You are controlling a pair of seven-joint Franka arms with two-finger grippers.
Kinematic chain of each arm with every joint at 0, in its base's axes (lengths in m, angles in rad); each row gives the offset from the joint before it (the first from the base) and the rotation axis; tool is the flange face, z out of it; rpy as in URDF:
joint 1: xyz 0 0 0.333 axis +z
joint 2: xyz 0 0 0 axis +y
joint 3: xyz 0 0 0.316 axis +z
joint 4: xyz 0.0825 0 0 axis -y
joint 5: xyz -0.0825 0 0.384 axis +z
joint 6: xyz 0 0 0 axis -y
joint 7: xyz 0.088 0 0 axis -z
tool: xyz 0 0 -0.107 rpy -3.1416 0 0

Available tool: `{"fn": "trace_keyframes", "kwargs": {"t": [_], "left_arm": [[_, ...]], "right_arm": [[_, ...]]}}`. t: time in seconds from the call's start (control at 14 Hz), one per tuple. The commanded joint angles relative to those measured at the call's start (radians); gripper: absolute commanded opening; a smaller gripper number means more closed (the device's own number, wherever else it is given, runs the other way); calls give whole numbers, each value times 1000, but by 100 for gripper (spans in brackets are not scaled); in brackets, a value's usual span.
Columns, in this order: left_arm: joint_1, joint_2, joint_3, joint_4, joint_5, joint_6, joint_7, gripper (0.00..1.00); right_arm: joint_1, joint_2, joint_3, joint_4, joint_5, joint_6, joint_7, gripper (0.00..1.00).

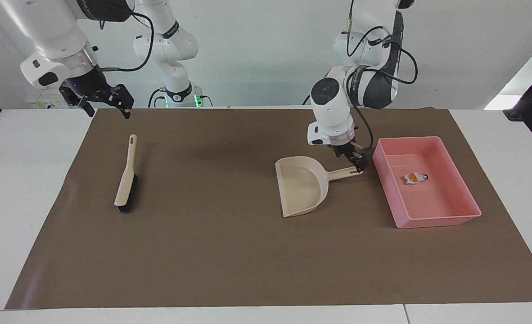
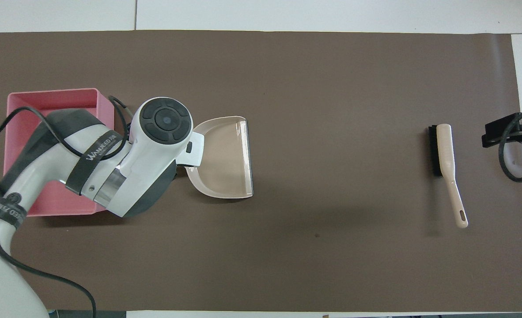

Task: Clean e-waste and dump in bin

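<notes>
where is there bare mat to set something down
Widest bare stretch: between the brush and dustpan. Crowded: the left gripper over the dustpan handle beside the pink bin.

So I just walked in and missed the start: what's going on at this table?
The left gripper is over the end of the beige dustpan's handle, beside the pink bin, where one white-and-orange e-waste bit lies. The right gripper waits above the mat's edge near the hand brush.

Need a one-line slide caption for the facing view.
Left gripper over the dustpan handle's end beside the pink bin holding e-waste; right gripper waits near the brush.
</notes>
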Motion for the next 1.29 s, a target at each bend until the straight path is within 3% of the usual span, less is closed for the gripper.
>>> {"fn": "trace_keyframes", "kwargs": {"t": [0.0,0.21,0.43,0.64,1.0,1.21], "left_arm": [[103,-100,-3,-45,-129,-41,-34,100],[235,-145,-2,-31,-201,-28,-81,100],[339,-165,0,21,-295,-36,-263,100],[384,-177,3,97,-297,-48,-315,100],[436,-131,3,292,-363,-163,-316,100],[436,-110,5,358,-366,-260,-313,100]], "right_arm": [[-5,-12,-1,-15,4,-3,-36,100],[-5,-12,-1,-16,4,-3,-31,100],[-5,-12,-2,-16,8,12,-33,100],[-6,-12,-2,-18,7,37,-33,100],[-5,-12,-2,-18,8,34,-36,100],[-6,-12,-2,-18,7,32,-36,100]]}}
